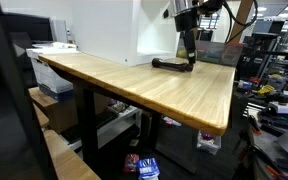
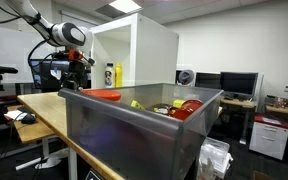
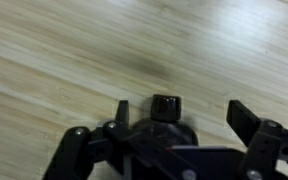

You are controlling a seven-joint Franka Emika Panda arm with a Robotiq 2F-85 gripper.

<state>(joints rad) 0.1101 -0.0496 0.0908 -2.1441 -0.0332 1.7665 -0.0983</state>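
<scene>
Gripper (image 1: 188, 54) hovers, jaws spread, over black object (image 1: 170, 64) — on wooden table (image 1: 134, 88).

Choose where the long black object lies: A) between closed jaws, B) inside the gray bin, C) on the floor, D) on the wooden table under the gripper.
D: the black object lies flat on the wooden table, just below the gripper, whose jaws stand open.
</scene>
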